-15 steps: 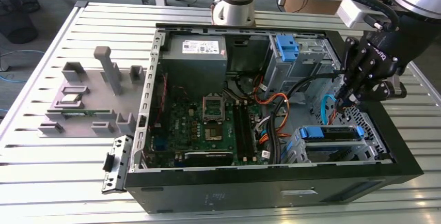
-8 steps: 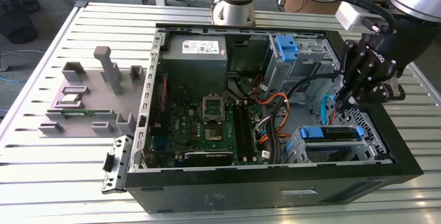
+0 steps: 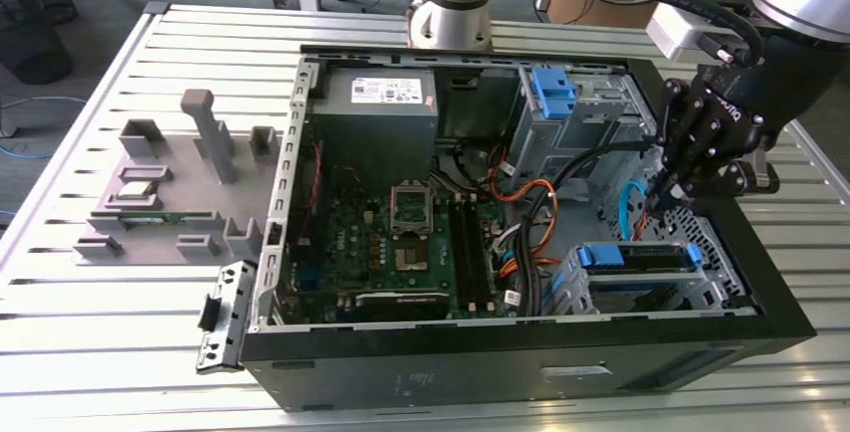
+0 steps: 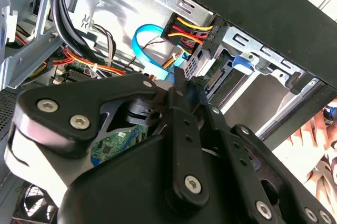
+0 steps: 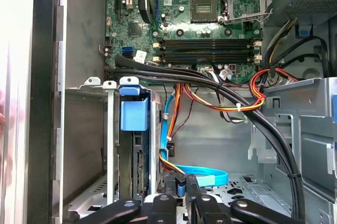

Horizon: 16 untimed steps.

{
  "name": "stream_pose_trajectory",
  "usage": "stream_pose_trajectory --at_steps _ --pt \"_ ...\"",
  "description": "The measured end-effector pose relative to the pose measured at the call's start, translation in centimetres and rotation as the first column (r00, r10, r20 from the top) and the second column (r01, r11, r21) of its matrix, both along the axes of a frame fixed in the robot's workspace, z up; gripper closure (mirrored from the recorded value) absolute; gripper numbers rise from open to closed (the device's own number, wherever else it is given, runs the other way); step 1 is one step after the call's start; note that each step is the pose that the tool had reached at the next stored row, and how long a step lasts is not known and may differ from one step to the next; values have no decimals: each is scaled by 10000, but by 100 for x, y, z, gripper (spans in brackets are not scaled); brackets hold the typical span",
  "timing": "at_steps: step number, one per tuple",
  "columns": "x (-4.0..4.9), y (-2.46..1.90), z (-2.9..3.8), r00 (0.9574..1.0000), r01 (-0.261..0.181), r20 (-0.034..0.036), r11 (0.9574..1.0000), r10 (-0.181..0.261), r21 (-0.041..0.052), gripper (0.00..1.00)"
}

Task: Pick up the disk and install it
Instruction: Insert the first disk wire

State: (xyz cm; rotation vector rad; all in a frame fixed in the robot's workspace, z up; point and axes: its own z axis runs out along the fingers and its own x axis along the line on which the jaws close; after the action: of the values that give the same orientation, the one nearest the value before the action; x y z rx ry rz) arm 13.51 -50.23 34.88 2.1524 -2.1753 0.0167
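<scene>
Exterior view: the disk (image 3: 640, 259) sits in a drive cage (image 3: 718, 253) inside the open computer case (image 3: 531, 372), on the exterior view's right. The gripper (image 3: 660, 203) hangs just beside it.

Second wrist view: the gripper's (image 4: 179, 79) fingers are nearly closed, pinching a blue cable (image 4: 145, 45) close to the disk (image 4: 218, 79).

First wrist view: the disk (image 5: 138, 171) stands edge-on in the cage (image 5: 87, 129), just beside the gripper (image 5: 182, 184) holding the cable (image 5: 205, 174).
</scene>
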Motion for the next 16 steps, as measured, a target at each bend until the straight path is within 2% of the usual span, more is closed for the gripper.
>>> stream_pose_trajectory --at_steps 1,2,12,16 --pt "0 0 0 10000 0 0 10000 0 0 83" --pt "0 0 0 10000 0 0 10000 0 -1 84" --pt "-2 0 0 10000 0 0 10000 0 -5 84" --pt "-39 -3 -5 10000 -52 69 10000 52 -1 84"
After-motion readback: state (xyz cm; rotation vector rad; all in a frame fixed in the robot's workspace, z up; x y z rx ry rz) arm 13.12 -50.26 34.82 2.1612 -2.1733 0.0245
